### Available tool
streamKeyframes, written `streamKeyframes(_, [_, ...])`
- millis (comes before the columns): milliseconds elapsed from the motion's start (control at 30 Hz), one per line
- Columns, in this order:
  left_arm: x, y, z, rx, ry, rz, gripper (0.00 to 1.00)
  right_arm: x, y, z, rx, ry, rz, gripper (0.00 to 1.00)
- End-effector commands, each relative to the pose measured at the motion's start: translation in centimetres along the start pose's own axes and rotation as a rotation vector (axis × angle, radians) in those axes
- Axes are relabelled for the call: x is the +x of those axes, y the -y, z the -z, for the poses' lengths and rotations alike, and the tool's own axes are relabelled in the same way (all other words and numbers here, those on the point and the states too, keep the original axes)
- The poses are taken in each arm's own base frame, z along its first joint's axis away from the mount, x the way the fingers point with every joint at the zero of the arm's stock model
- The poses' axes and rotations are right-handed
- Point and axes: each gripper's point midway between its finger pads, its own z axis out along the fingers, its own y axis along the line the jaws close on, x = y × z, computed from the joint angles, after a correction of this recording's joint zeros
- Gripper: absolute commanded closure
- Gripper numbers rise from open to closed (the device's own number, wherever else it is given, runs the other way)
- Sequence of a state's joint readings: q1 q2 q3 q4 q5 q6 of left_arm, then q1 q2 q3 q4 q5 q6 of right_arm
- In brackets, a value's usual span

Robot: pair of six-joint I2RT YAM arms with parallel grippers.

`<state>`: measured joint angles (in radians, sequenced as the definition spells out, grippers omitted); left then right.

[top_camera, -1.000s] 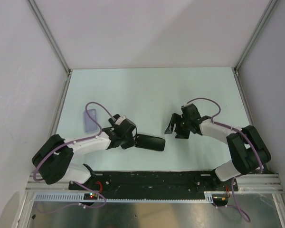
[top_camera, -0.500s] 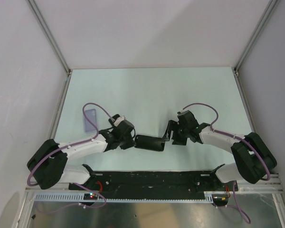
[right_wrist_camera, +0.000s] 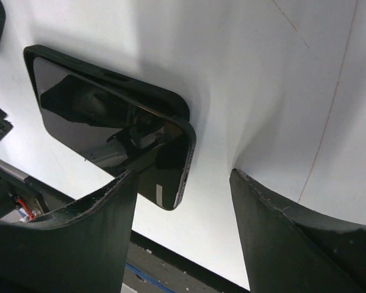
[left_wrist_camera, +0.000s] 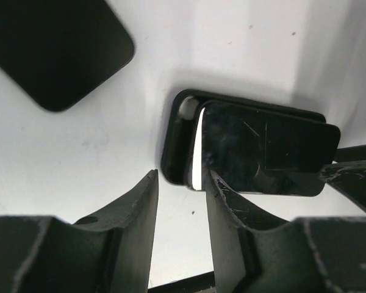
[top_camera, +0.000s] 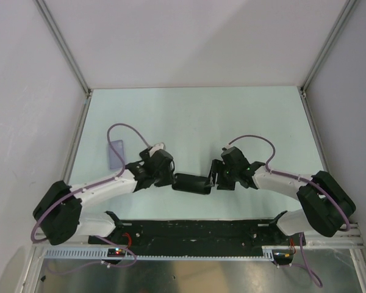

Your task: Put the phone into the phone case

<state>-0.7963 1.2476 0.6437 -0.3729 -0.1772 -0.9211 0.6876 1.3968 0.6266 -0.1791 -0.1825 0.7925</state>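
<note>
A black phone (top_camera: 192,183) with a glossy screen lies face up on a black case, near the table's front. In the left wrist view the phone (left_wrist_camera: 262,152) sits skewed, and the case's left end (left_wrist_camera: 174,140) sticks out past it. In the right wrist view the phone sits skewed on top of the case rim (right_wrist_camera: 107,74). My left gripper (top_camera: 171,178) (left_wrist_camera: 182,180) is at the left end, jaws a little apart and empty, one fingertip (left_wrist_camera: 216,183) at the phone's edge. My right gripper (top_camera: 214,177) (right_wrist_camera: 183,174) is wide open at the right end, one finger (right_wrist_camera: 119,189) over the phone's corner.
A translucent bluish flat slab (top_camera: 114,154) lies left of the arms' work spot. A dark flat thing with rounded corners (left_wrist_camera: 55,49) shows at the left wrist view's upper left. The black base rail (top_camera: 195,232) runs along the table's front edge.
My right gripper has moved left and down to the phone's right end. My left gripper has shifted slightly up beside the left end. The phone has barely moved.
</note>
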Motion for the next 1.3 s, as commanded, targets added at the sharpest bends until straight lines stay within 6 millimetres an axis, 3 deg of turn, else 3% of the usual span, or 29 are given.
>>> streamKeyframes(0, [-1.4,2.2,-0.2,0.029,-0.010,-0.180,0.58,-0.1,0.0,0.3,0.025,0.043,0.007,0.35])
streamKeyframes(267, [-0.3,2.8,-1.7,0.038,-0.103,-0.276,0.59,0.4,-0.4,0.2,0.032,0.055,0.029,0.42])
streamKeyframes(767, [1.5,0.8,-1.9,0.002,-0.174,-0.312,0.59,0.6,-1.0,0.1,0.031,0.079,0.056,0.48])
streamKeyframes(1067, [1.6,0.8,-1.0,0.045,-0.182,-0.295,0.58,0.6,-1.2,-0.2,0.029,0.087,0.062,0.50])
streamKeyframes(1267, [1.7,2.2,0.0,0.114,-0.194,-0.178,0.59,0.4,-1.2,-0.3,0.036,0.097,0.067,0.52])
